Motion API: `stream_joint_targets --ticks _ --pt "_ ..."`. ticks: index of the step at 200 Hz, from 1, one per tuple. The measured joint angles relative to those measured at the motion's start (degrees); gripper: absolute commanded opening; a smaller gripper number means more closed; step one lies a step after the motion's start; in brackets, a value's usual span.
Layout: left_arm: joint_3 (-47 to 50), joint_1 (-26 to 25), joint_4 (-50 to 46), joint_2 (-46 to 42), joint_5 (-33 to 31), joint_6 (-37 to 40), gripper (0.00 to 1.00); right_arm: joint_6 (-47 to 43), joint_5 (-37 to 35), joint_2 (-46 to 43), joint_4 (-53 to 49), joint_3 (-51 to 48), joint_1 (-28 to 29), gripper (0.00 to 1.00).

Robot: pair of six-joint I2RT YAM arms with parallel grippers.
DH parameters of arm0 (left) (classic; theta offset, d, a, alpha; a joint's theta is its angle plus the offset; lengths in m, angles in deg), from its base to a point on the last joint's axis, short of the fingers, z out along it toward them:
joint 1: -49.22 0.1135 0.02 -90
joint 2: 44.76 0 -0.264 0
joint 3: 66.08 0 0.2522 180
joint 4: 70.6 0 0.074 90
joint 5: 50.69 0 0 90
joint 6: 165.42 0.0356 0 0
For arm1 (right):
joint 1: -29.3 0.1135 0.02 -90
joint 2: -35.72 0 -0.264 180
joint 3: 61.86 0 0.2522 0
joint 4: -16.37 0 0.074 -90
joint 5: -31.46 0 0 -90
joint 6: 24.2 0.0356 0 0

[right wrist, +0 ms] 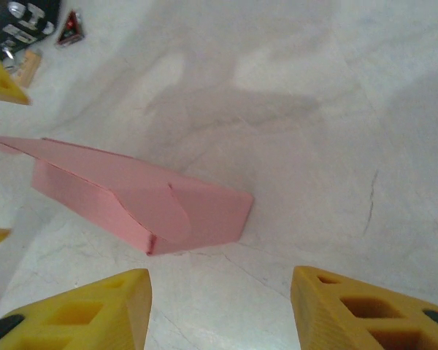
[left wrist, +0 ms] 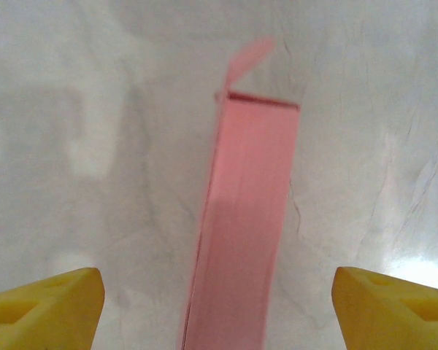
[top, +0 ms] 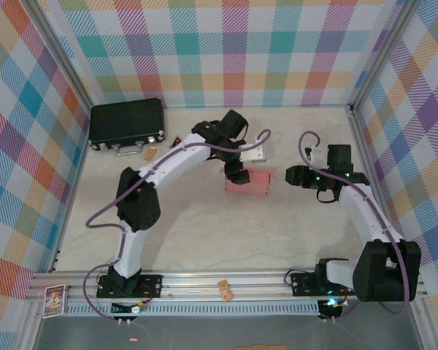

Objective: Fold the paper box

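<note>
Box [left wrist: 244, 219] looks nearly formed; my left gripper [left wrist: 217, 312] straddles it, right gripper [right wrist: 219, 310] beside it, both open; next, probably tuck its loose flap [left wrist: 250, 57]

Table [top: 204, 233] w/ paper box [top: 250, 182], blk case [top: 126, 122]

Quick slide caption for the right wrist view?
Right gripper, open, faces the pink paper box lying on the white table.
</note>
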Motion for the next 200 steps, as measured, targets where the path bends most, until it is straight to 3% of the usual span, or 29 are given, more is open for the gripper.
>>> stream_joint_targets --ticks 13,27,56,83,105,146,200 --pt "3.98 0.37 3.76 -5.95 -0.66 -6.08 0.82 -0.74 0.13 1.03 -0.72 2.34 0.57 0.53" --pt "8.76 0.66 8.35 -12.39 -2.75 -14.12 0.90 -0.96 -0.35 2.36 -1.62 4.87 1.77 0.53" --pt "18.45 4.48 16.39 -22.62 -9.01 -33.20 0.86 -0.83 -1.22 5.70 -3.98 8.72 3.28 0.52" --pt "25.31 7.80 19.37 -24.74 -13.05 -46.12 0.82 -0.28 -1.60 8.44 -6.73 11.19 3.93 0.51" --pt "29.31 8.61 19.91 -23.69 -12.55 -54.53 0.80 0.31 -1.01 9.79 -8.26 12.85 4.59 0.51" --pt "32.24 9.60 22.12 -20.98 -7.06 -63.21 0.79 0.59 0.22 11.26 -9.62 13.18 5.92 0.51" --pt "32.11 9.68 23.56 -17.53 -1.49 -65.09 0.74 0.48 1.29 12.35 -11.02 13.18 7.13 0.51"
